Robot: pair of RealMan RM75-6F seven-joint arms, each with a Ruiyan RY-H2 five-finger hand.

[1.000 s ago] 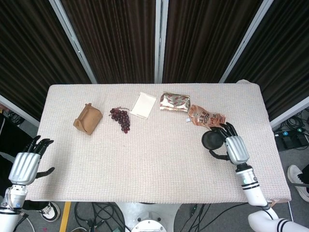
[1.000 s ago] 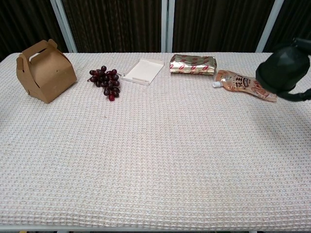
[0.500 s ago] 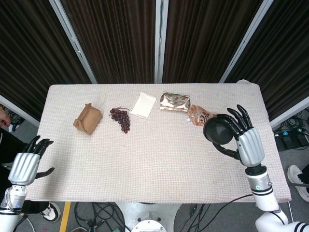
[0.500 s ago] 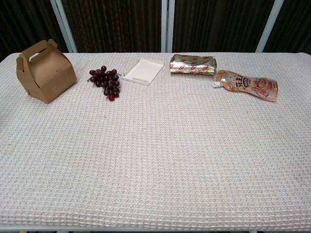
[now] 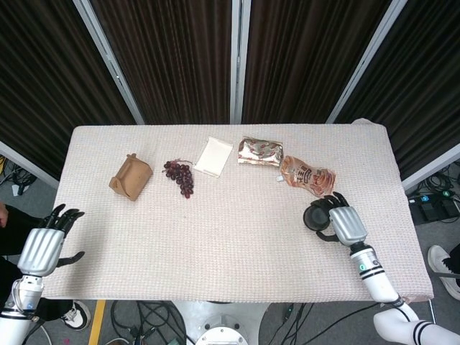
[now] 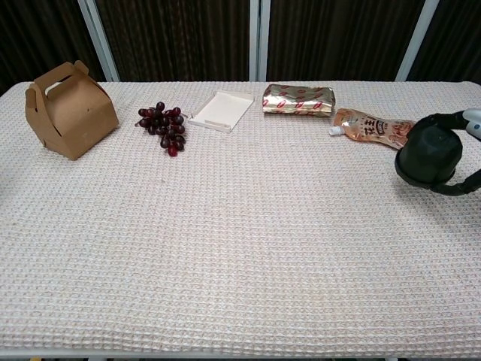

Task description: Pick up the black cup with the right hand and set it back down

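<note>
The black cup [image 5: 316, 216] [image 6: 428, 159] stands on the table at the right, its base on or just above the cloth. My right hand [image 5: 341, 223] [image 6: 464, 154] is wrapped around it from the right, fingers curled over its sides. My left hand [image 5: 43, 248] hangs off the table's front left corner, fingers apart and holding nothing; the chest view does not show it.
An orange drink pouch [image 5: 307, 173] [image 6: 373, 128] lies just behind the cup. Further back are a shiny snack bag [image 5: 261, 152], a white tray [image 5: 213, 156], a bunch of dark grapes [image 5: 180, 175] and a brown paper box [image 5: 130, 176]. The table [image 5: 230, 244] has a beige waffle cloth.
My right hand raised the cup high, out of the chest view, half a second ago, and has now lowered it to the table, slightly nearer than before. The left hand barely moved.
</note>
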